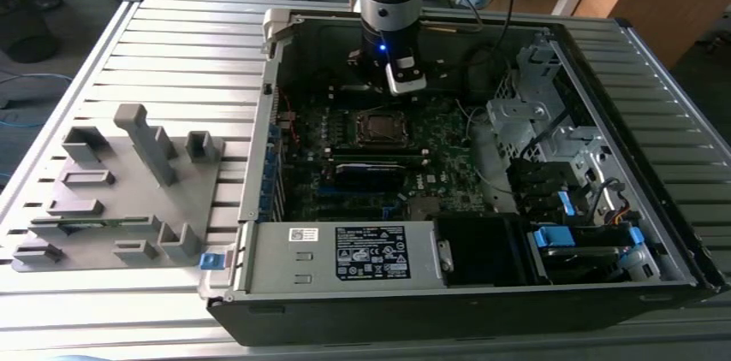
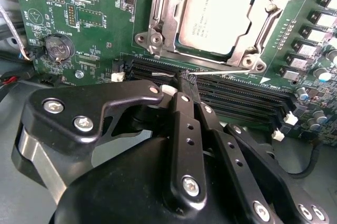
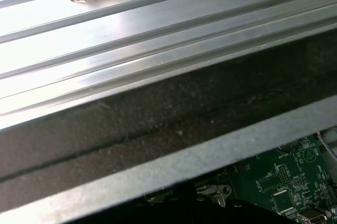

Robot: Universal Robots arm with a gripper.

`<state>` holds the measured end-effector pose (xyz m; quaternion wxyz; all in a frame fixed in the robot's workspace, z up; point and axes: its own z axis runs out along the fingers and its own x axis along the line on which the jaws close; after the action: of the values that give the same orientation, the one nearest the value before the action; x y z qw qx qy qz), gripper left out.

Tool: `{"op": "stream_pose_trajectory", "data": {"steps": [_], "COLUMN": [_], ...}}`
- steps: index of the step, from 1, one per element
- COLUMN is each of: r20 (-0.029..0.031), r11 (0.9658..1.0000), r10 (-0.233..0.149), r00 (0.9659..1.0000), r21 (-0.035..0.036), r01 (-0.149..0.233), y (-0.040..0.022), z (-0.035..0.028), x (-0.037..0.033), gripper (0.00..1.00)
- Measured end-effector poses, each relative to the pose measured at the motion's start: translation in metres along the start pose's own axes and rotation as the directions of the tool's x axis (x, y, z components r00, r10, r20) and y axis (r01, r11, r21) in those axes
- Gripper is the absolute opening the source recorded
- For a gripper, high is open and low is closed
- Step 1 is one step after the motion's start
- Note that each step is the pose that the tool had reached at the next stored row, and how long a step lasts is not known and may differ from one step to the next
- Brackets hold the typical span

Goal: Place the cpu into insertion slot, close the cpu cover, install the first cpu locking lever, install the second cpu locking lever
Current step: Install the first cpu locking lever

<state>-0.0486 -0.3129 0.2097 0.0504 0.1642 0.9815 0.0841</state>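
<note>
The cpu (image 2: 217, 16), a flat silver-grey square, lies in the insertion slot (image 1: 381, 127) on the green motherboard. The cpu cover (image 2: 158, 19), a silver frame, lies down flat around the chip. A thin wire locking lever (image 2: 226, 70) runs along the socket's edge beside the memory slots. My gripper (image 2: 185, 80) has its black fingers (image 2: 181, 109) pressed together, and their tips touch this lever near its free end. In the exterior view the gripper (image 1: 395, 89) hangs inside the open case, just behind the socket.
Long black memory slots (image 2: 237, 98) lie right by the fingertips, and a coin battery (image 2: 58, 47) sits further off. A grey parts fixture (image 1: 115, 190) stands at the exterior view's left. The power supply (image 1: 365, 254) and drive cage (image 1: 549, 121) crowd the case. The case wall (image 3: 184, 161) borders the slatted table (image 3: 158, 40).
</note>
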Motion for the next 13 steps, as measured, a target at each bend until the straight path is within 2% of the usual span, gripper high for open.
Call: {"op": "stream_pose_trajectory", "data": {"steps": [13], "r20": [0.0004], "r11": [1.0000], "r10": [0.002], "r00": [1.0000], "r21": [0.0001], "r01": [-0.002], "y": [-0.0004], "z": [0.0031], "x": [0.0009], "gripper": [0.11]}}
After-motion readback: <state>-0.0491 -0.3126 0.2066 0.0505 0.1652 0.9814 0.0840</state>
